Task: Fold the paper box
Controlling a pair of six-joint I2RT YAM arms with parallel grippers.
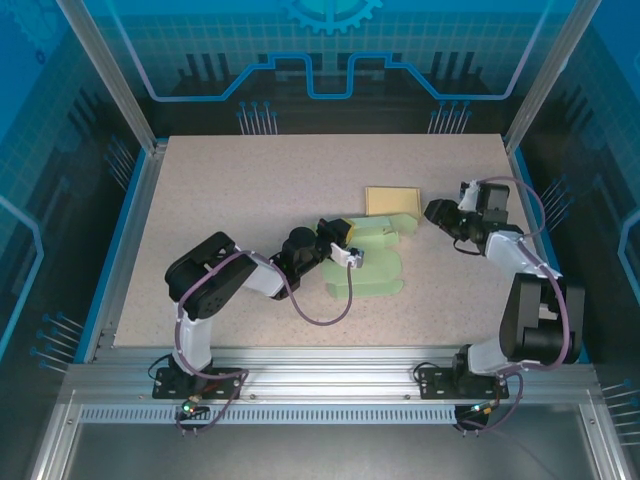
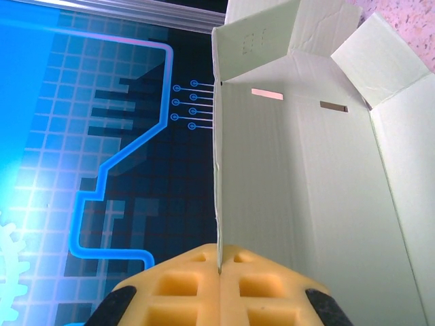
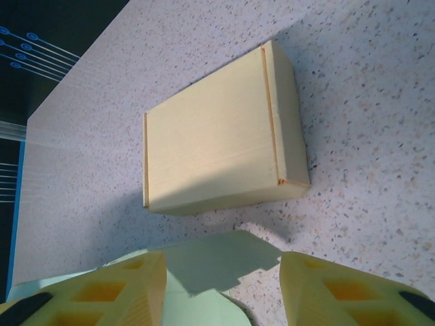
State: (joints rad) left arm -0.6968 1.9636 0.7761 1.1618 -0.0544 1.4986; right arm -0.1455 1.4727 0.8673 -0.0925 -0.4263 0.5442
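Note:
The paper box (image 1: 366, 265) is pale green, partly unfolded, and lies at the table's centre. My left gripper (image 1: 346, 247) is shut on the thin edge of one raised side panel. In the left wrist view the yellow pads (image 2: 183, 292) pinch that panel edge (image 2: 218, 204), and the box's inner walls and flaps (image 2: 312, 190) stretch away to the right. My right gripper (image 1: 436, 212) is at the box's far right end, open. In the right wrist view a green flap (image 3: 217, 261) lies between its spread fingers (image 3: 340, 292).
A folded cream-yellow box (image 3: 217, 136) lies flat on the speckled table just beyond the green flap, also seen from above (image 1: 392, 200). Blue enclosure walls (image 1: 130, 200) stand around the table. Bare tabletop (image 1: 250, 190) lies at the far left.

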